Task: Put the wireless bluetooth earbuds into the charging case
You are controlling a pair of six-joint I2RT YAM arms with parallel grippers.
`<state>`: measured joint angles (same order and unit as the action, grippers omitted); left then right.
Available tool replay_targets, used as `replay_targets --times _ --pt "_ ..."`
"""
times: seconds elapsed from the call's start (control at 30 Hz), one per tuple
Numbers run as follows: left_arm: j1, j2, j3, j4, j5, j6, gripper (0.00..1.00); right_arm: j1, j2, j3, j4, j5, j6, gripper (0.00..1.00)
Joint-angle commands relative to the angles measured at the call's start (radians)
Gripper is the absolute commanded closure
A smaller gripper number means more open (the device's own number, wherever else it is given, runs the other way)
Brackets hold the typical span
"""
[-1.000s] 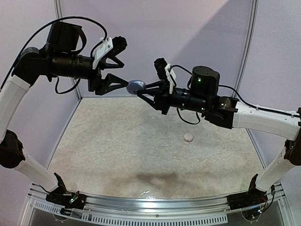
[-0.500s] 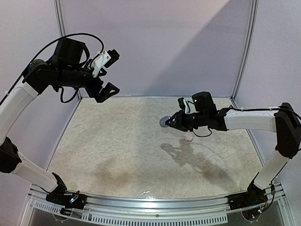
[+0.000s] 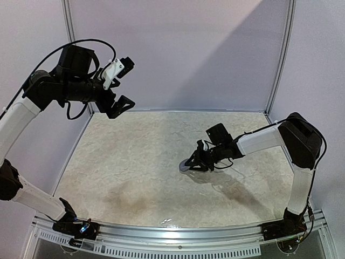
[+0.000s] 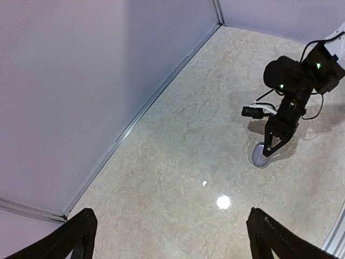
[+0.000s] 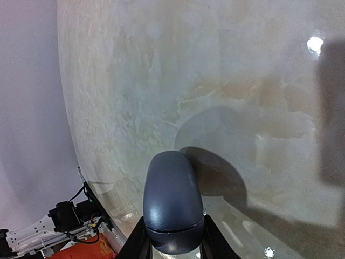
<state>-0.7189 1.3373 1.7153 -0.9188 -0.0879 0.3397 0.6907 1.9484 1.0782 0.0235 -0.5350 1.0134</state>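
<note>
Setting the case down squarely is, I judge, the step in hand. From above, my right fingers (image 3: 200, 158) are clamped on the case (image 3: 186, 165), a dark blue-grey pebble held low at the table (image 3: 124, 162). Whether it touches or hangs just off, I cannot tell. My left fingers (image 3: 122, 103) hang high near the left wall, spread wide and holding nothing. To do this well I would bring the case down flat with its seam level. I would let go slowly so it does not skate on the gloss, and only then send the left in.

From the left wrist, my two left tips sit well apart at the bottom corners. The case (image 4: 262, 156) points down under the right fingers, its lower end at the table. A white speck (image 4: 205, 184) lies near it; it may be an earbud or only glare, being too small to tell. No earbud shows plainly in any view.

From the right wrist, the case (image 5: 171, 202) looks shut and is pinched from both sides. Its shadow (image 5: 215, 172) falls just beside it. The table is pale, marbled beige and shiny, with lamp glints on it. Plain lilac walls (image 3: 188, 54) on metal posts (image 3: 281, 59) close it in.
</note>
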Motion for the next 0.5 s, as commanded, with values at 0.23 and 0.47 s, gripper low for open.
replay_targets --times 0.23,0.47 --pt "0.009 -0.016 -0.015 0.007 -0.008 0.013 0.01 -0.012 0.049 0.067 -0.165 0.03 -0.027 0.63" --pt "0.012 -0.017 -0.015 0.008 -0.009 0.012 0.01 -0.019 0.028 0.127 -0.28 0.089 -0.093 0.31"
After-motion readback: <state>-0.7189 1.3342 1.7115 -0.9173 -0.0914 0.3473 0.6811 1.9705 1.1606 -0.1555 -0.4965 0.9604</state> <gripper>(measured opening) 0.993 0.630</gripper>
